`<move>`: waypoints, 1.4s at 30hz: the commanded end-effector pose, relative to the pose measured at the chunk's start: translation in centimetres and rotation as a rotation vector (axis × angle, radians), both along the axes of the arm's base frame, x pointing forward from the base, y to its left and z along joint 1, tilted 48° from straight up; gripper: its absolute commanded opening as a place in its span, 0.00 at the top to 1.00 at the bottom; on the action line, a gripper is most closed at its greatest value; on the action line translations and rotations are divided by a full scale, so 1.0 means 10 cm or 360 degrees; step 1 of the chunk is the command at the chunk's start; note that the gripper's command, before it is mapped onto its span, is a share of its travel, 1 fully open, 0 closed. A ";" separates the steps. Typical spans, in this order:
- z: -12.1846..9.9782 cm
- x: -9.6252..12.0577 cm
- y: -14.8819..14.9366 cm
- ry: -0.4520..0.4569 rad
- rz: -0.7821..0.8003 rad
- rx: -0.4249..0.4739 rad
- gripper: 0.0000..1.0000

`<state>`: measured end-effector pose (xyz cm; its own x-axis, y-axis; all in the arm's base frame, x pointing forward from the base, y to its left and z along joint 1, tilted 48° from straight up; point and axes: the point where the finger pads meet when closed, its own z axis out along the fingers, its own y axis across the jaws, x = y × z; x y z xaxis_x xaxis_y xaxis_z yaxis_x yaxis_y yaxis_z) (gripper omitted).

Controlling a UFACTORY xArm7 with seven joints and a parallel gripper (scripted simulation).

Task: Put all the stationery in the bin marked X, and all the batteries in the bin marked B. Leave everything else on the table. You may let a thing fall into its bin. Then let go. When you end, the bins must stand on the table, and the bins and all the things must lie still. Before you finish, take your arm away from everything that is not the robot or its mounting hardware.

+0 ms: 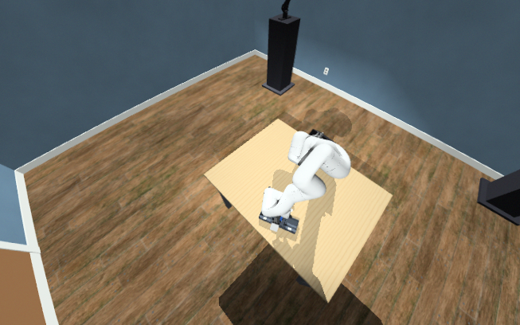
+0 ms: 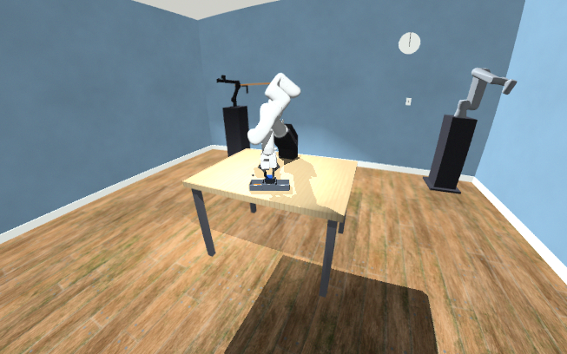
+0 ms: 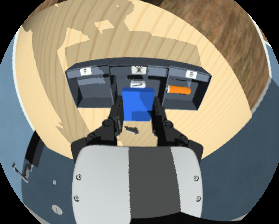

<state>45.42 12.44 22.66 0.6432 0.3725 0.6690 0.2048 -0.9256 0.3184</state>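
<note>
Blue, box-shaped object [image 1: 281, 218] [image 2: 269, 177] [image 3: 138, 104] observed between the jaws [image 1: 282, 220] [image 2: 270, 175], which are closed on it, a dark finger against each side. Its kind cannot be told. It is seen at the middle bin, marked X [image 3: 160, 74]; whether it touches that bin cannot be determined.

Dark grey divided tray [image 1: 295, 231] [image 2: 269, 187] [image 3: 112, 63] noted upright on the worktop [image 1: 350, 225] [image 2: 333, 175] [image 3: 227, 107], just inside the long edge opposite the arm's mount. Three compartments are arranged in a row, with X between the bin marked B [image 3: 206, 82] and a third bin [image 3: 72, 87], whose label is too blurred to read surely. An orange cylinder [image 2: 257, 184] [image 3: 180, 90], apparently a battery, is lying in B. A white piece with a dark mark [image 3: 137, 84] is visible in X, unidentified.

Small dark object [image 3: 131, 130] recorded on the worktop, outside the tray, on the side away from that edge. White arm [image 1: 310, 178] [image 2: 270, 116] is extended across the worktop, with its wrist above the tray.
</note>
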 end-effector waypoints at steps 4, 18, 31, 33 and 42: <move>0.01 0.00 0.00 -0.0008 0.0013 0.0002 1.00; -0.15 0.18 -0.01 -0.0008 0.0012 0.0002 1.00; -0.26 0.30 -0.02 -0.0008 0.0012 0.0002 1.00; -0.26 0.30 -0.03 -0.0008 0.0012 0.0002 1.00; -0.26 0.30 -0.03 -0.0008 0.0012 0.0002 1.00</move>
